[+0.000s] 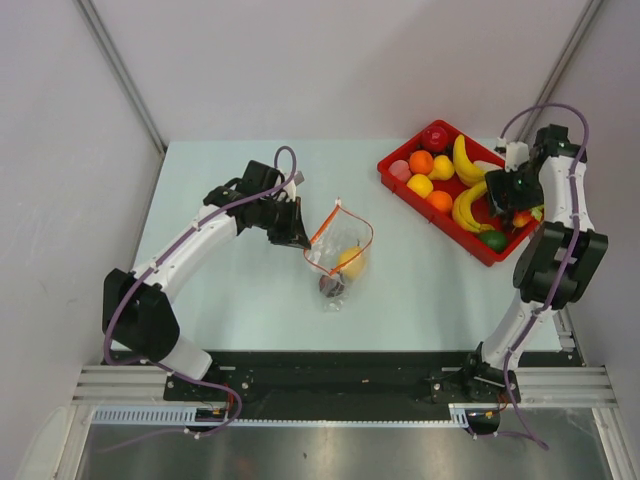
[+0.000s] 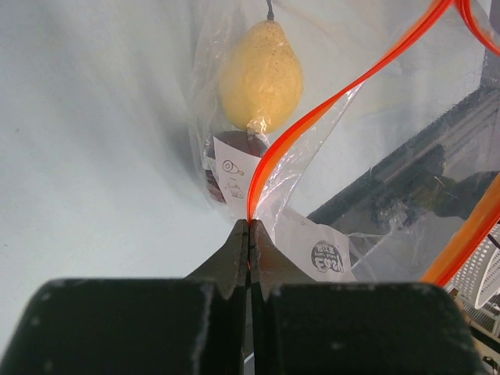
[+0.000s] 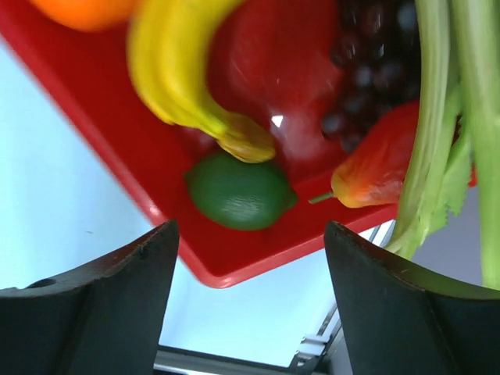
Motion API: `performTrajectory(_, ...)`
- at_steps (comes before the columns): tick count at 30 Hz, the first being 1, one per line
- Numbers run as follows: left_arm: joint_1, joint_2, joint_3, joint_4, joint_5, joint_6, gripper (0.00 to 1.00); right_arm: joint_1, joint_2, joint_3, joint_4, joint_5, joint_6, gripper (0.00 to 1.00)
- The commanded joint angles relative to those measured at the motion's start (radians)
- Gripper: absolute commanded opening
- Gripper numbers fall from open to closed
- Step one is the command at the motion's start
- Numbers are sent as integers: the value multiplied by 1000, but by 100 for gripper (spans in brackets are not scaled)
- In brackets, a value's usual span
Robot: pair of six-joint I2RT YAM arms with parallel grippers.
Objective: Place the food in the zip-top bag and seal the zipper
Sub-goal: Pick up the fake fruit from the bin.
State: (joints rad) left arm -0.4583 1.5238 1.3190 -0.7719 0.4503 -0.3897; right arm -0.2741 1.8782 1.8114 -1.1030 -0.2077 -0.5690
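Note:
The clear zip-top bag [image 1: 338,262] lies mid-table with its mouth held open. Inside it are a yellow pear-shaped fruit [image 2: 262,74] and a dark purple one [image 2: 212,173]. My left gripper [image 1: 298,233] is shut on the left end of the orange-red zipper [image 2: 312,117], and the strip runs out from between its tips [image 2: 250,226]. More food sits in the red tray [image 1: 395,172]: orange [image 1: 421,162], yellow [image 1: 420,185] and red [image 1: 436,137] fruits. My right gripper [image 1: 505,205] hovers open over the tray's near corner, nothing between its fingers [image 3: 250,230]. A green lime [image 3: 238,191] lies just beyond them.
Long yellow bananas [image 1: 465,165] lie in the tray, one reaching to the lime [image 3: 187,86]. A red-orange pepper [image 3: 375,168], dark grapes [image 3: 367,70] and green stalks [image 3: 445,117] crowd that corner. The tray's rim [image 3: 117,148] is close to the table's right edge.

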Motion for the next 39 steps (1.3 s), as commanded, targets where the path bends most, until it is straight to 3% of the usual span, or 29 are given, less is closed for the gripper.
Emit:
performTrajectory(1, -6, -1, 40, 23, 21, 20, 0, -28, 45, -32, -38, 10, -3, 82)
performTrajectory(15, -8, -1, 36, 25, 22, 20, 0, -2, 104, -207, 114, 110, -14, 84)
performTrajectory(18, -6, -1, 33, 25, 21, 20, 0, 1, 110, -233, 114, 108, -34, 90)
performTrajectory(19, -8, 1, 31, 28, 22, 18, 0, 3, 114, -238, 114, 108, -37, 99)
performTrajectory(24, -6, 10, 37, 28, 27, 15, 0, 12, 137, -251, 146, 145, -40, 99)
performTrajectory(31, -6, 4, 39, 25, 25, 25, 0, -16, 131, -187, 114, 136, -54, 64)
performTrajectory(34, -6, 1, 37, 23, 25, 23, 0, -34, 81, -121, 59, 93, -58, 57)
performTrajectory(39, -8, 4, 37, 25, 27, 22, 0, -40, -14, -51, -17, 38, -58, 54)
